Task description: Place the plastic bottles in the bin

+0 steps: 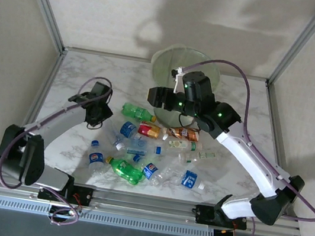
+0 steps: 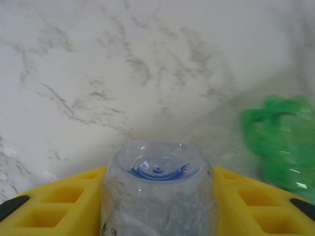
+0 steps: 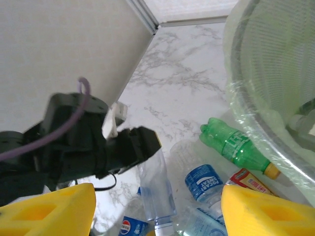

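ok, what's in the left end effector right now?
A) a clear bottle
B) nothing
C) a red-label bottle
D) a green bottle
A: the left wrist view shows a clear bottle gripped between the yellow fingers of the left end effector; the green bottle lies off to the side on the table.

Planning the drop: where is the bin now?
Top view: the bin stands centre at the far edge of the table, just beyond the farthest green bottle.
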